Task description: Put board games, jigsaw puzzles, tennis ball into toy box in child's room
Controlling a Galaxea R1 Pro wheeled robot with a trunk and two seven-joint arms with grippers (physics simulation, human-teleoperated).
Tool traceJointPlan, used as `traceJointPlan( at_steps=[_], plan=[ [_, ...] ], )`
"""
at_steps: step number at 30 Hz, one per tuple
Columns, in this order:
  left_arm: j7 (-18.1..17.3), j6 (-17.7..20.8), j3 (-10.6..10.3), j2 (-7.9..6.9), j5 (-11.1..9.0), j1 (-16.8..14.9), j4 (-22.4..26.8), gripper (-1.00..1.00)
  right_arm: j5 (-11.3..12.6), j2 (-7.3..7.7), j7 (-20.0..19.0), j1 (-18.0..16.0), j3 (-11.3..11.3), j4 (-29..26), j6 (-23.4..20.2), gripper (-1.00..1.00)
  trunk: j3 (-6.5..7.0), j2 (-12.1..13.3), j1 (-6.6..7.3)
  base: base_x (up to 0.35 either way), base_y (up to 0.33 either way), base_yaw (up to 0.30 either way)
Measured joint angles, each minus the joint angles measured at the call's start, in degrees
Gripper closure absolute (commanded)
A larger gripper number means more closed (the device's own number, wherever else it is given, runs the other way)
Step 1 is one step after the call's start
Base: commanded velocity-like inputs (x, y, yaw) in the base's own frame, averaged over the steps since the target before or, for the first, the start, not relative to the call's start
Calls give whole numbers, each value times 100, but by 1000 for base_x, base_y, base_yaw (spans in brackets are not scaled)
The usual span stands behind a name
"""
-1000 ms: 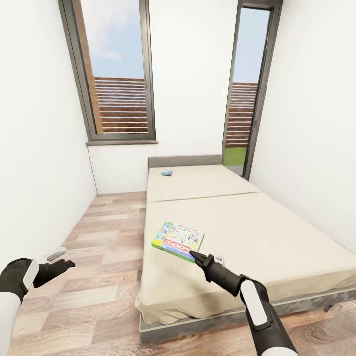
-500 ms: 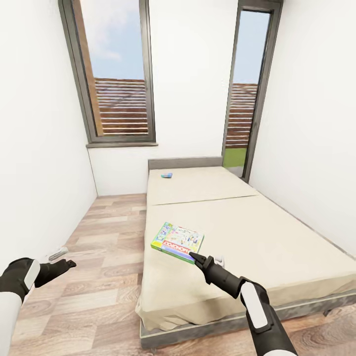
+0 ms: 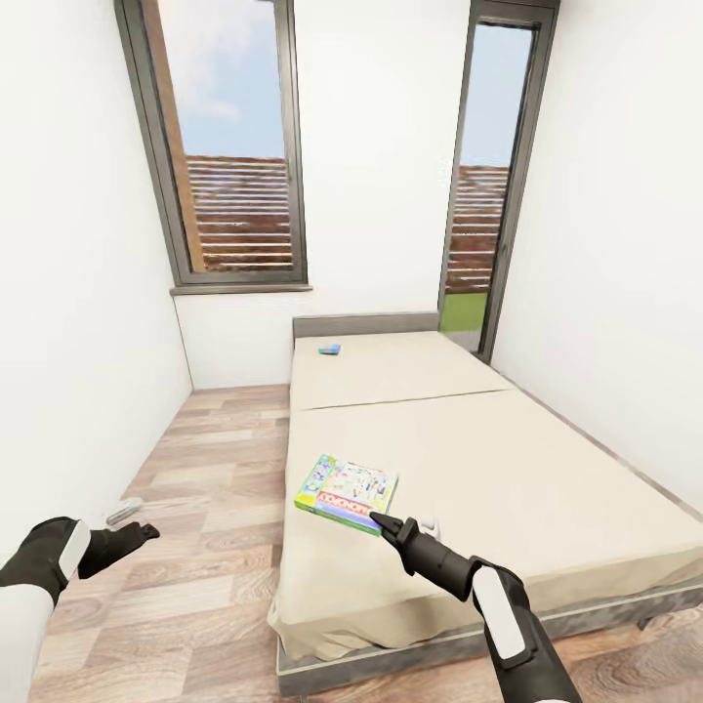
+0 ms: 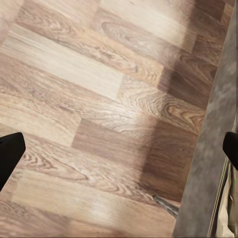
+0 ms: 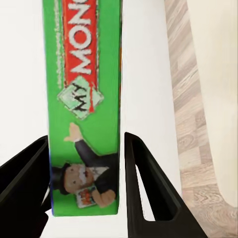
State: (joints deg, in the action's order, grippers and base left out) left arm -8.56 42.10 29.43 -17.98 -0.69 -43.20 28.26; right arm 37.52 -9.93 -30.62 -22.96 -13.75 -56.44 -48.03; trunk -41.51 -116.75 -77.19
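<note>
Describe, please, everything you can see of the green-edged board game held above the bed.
The green-edged board game is a flat rectangular card box with a colourful printed lid and a red band of white lettering. Its bright green side carries a red logo and a cartoon man in a top hat. It is held in the air above the foot of the cream bed, close to its floor-side edge. The right gripper holds its near edge, fingers on either side.

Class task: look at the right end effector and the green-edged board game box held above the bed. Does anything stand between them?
Nothing visible does. The right end effector is at the near edge of the flat green-edged colourful board game box held above the cream mattress; in the wrist view its black fingers straddle the box's green side.
</note>
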Motion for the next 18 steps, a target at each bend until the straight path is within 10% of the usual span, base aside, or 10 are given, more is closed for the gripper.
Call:
traceJointPlan(
  at_steps=[18],
  plan=[
    [109, 110, 10, 161, -4, 17, -1, -100, -160, 0, -8, 74, 202, 142, -4, 100, 233, 520, 285, 0, 0, 0]
  ],
)
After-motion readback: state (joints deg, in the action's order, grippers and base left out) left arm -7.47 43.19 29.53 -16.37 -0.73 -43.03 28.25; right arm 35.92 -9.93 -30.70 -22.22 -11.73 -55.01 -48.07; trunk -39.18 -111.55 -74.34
